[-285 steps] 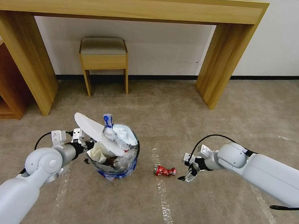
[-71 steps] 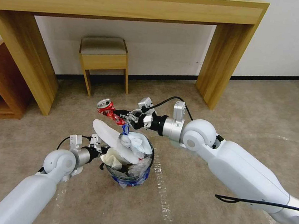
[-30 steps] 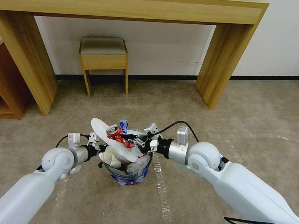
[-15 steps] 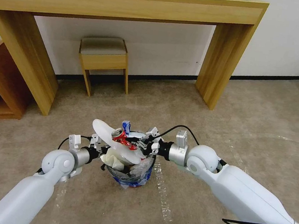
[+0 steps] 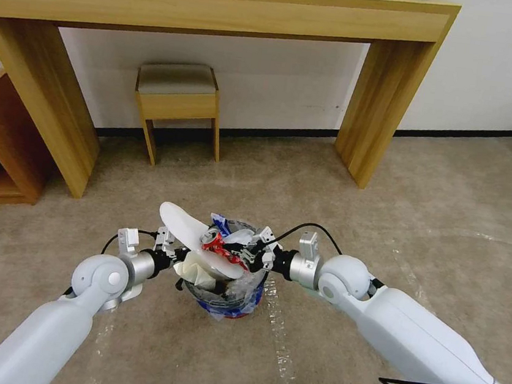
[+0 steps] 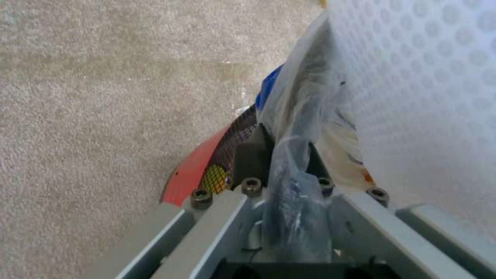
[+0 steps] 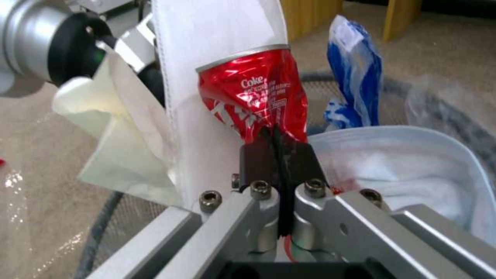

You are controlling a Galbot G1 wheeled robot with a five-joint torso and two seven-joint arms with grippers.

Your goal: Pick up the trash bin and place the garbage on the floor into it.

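The trash bin (image 5: 228,300) stands on the floor, heaped full. The left gripper (image 5: 170,255) pinches its bagged rim on the near-left side. Above it, the right gripper (image 5: 242,256) pinches a crushed red can (image 5: 217,244) (against a white slipper sole (image 5: 192,234)).

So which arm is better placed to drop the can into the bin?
The right. Its pincer is shut on the crushed can, over the full bin. The left pincer is busy gripping the bin's rim.
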